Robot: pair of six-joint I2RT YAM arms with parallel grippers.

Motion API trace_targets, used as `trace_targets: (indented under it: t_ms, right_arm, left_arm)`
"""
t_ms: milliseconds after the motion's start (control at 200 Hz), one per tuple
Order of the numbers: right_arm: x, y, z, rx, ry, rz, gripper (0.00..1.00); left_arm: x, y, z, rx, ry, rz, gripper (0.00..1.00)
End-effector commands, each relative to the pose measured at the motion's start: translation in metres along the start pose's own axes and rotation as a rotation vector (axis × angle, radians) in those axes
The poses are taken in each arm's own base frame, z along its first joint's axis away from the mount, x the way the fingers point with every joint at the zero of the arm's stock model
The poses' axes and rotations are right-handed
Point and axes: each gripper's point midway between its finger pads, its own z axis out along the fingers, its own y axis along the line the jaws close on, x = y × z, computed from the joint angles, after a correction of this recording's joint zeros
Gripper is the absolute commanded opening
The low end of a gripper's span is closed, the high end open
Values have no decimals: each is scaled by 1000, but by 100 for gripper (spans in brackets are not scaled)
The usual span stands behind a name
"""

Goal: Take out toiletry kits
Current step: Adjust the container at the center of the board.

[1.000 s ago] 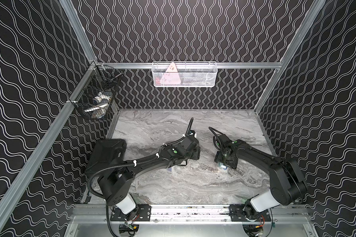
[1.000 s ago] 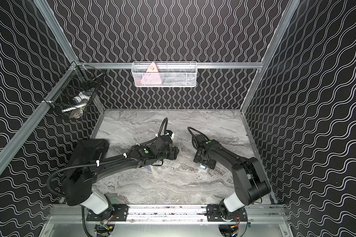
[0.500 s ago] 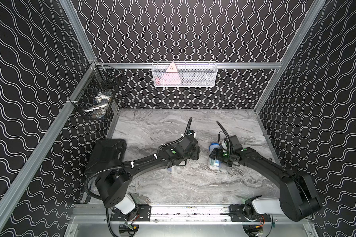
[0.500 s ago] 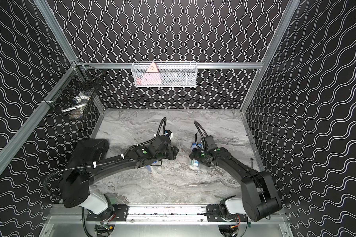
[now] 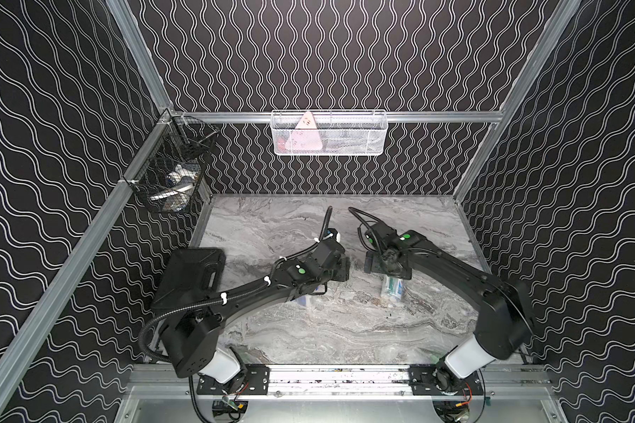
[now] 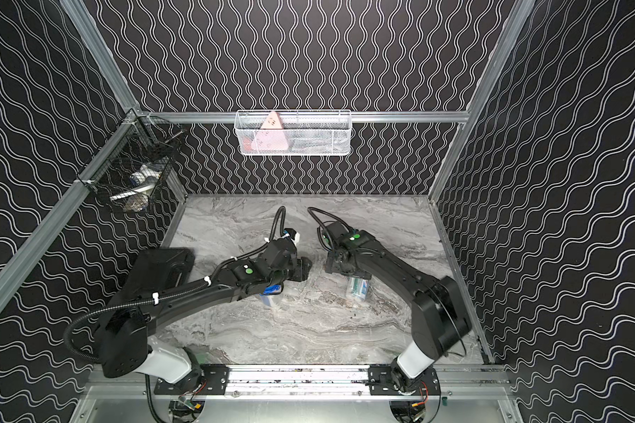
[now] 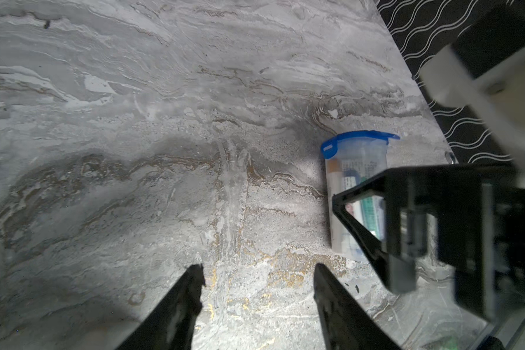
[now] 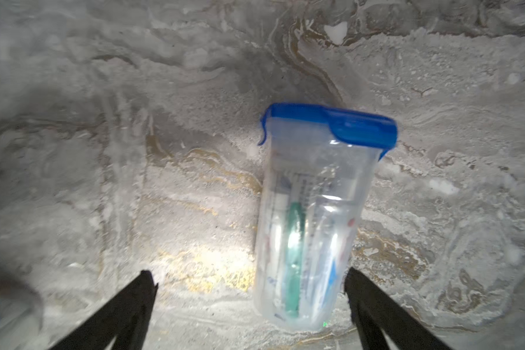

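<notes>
Two toiletry kits lie out on the grey marbled desk (image 5: 345, 329), between the robot's two arms. We see the first kit (image 8: 315, 212), a clear cup with a blue lid, lying on its side on the desk, with white and green items showing through its wall. In both top views the first kit (image 5: 393, 289) (image 6: 358, 289) shows just below the wrist of the right arm (image 5: 455, 271).

The right jaws are spread wide over the cup's base end. That end lies between them, close against one finger, and we cannot tell whether they touch.

The second kit (image 6: 272, 295) is partly hidden under the left arm (image 6: 206, 293), with its blue lid peeking out; it also shows in the other top view (image 5: 305, 301). The left jaws stand spread with only bare desk between them.

A black hard case (image 5: 191, 278) rests at the desk's left edge. A white wire basket (image 5: 329, 133) hangs on the back rail and a black wire basket (image 5: 169, 175) on the left rail.
</notes>
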Motion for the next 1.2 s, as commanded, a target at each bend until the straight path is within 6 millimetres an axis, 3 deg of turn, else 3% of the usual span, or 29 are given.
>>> trace_targets:
  t_ms: [0, 110, 330, 455, 540, 625, 740, 996, 1196]
  right_arm:
    - [9, -45, 3, 251, 15, 2, 100]
    - [11, -48, 9, 217, 14, 41, 100]
    - [23, -14, 47, -118, 91, 133, 98]
    - [31, -9, 57, -163, 112, 111, 89]
    - [39, -10, 65, -163, 127, 70, 76]
    - [40, -19, 65, -181, 124, 75, 66]
    - [48, -8, 43, -334, 89, 51, 62]
    - [80, -15, 38, -394, 134, 43, 55]
    - [96, -16, 47, -379, 206, 60, 50]
  left_arm:
    - [-7, 5, -5, -12, -26, -33, 63]
    - [-4, 4, -3, -7, -10, -26, 63]
    - [6, -9, 14, 69, 13, -17, 64]
    - [18, -15, 42, 86, 55, 12, 65]
    - [25, -17, 65, 84, 66, 28, 67]
    - [33, -20, 88, 90, 73, 48, 72]
    - [38, -24, 104, 91, 31, 90, 78]
    - [59, -63, 110, 224, -56, 225, 91]
    - [65, -58, 116, 192, -120, 287, 93]
